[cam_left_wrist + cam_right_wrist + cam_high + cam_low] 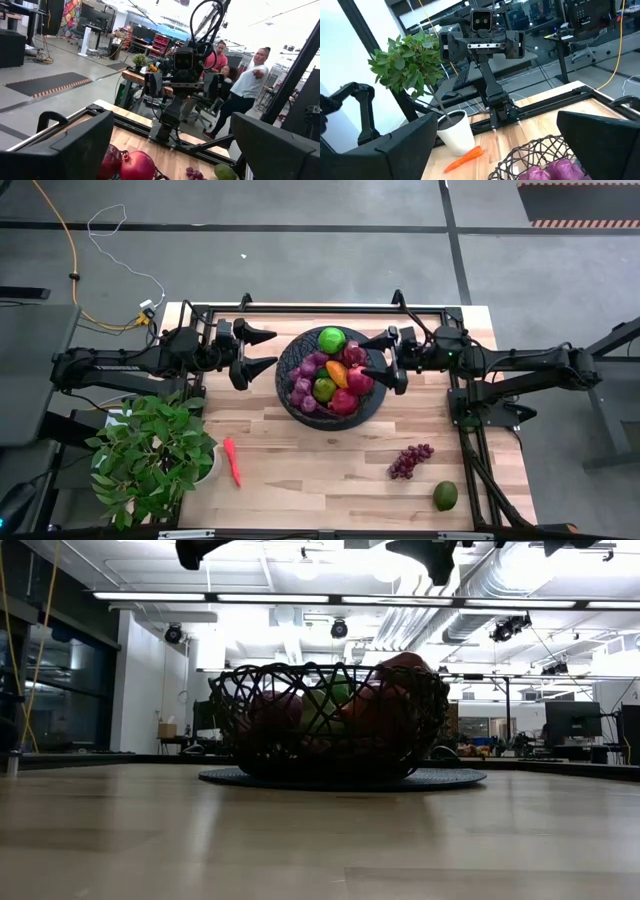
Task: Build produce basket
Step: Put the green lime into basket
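Overhead + table-level cams, shared basket [330, 375]

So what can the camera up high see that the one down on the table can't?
Only the high view shows the red-orange carrot, the loose grape bunch, the green fruit and the potted plant, plus the open left pincer and open right pincer beside the basket. Only the low view shows the ceiling lights. Both show the basket filled with fruit.
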`<state>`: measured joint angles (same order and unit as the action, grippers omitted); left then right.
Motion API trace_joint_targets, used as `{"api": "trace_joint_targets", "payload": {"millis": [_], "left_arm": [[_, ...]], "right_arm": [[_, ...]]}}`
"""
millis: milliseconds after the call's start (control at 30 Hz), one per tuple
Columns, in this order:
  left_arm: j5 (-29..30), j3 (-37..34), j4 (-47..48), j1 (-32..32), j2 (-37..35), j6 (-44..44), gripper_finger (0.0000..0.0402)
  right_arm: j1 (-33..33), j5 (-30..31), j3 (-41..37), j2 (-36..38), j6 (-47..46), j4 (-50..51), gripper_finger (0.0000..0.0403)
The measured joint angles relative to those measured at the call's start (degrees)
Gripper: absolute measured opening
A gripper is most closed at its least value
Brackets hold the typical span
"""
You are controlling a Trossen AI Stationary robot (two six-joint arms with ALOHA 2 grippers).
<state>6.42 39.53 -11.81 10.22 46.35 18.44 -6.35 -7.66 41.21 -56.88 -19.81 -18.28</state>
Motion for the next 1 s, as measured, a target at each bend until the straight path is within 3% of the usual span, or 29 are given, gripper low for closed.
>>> {"api": "trace_joint_targets", "payload": {"millis": [167,267,400,467,600,733,1000], "left_arm": [[0.0,0.0,0.0,-0.01,0.0,0.0,0.0388],[0.0,0.0,-0.02,-0.02,0.0,0.0,0.0388],[0.0,0.0,0.0,-0.02,0.0,-0.11,0.0388],[-0.02,0.0,0.04,-0.01,0.0,-0.07,0.0388],[-0.84,0.0,0.51,-0.13,0.0,-0.04,0.0388],[-2.79,0.0,0.56,-0.13,0.0,-1.15,0.0388],[-2.82,0.0,0.61,-0.13,0.0,-3.65,0.0388]], "right_arm": [[0.0,-0.48,0.0,0.0,-7.1,0.21,0.0391],[-0.01,-6.32,0.05,0.02,-15.61,3.37,0.0391],[0.55,-17.59,1.59,0.05,-30.21,17.76,0.0391],[2.84,-20.29,1.6,0.04,-35.59,26.23,0.0391],[12.55,-20.3,1.6,0.01,-44.57,43.62,0.0391],[24.69,-18.19,1.6,-0.02,-59.55,56.08,0.0391],[47.34,-8.48,1.6,-1.37,-99.15,57.63,0.0391]]}}
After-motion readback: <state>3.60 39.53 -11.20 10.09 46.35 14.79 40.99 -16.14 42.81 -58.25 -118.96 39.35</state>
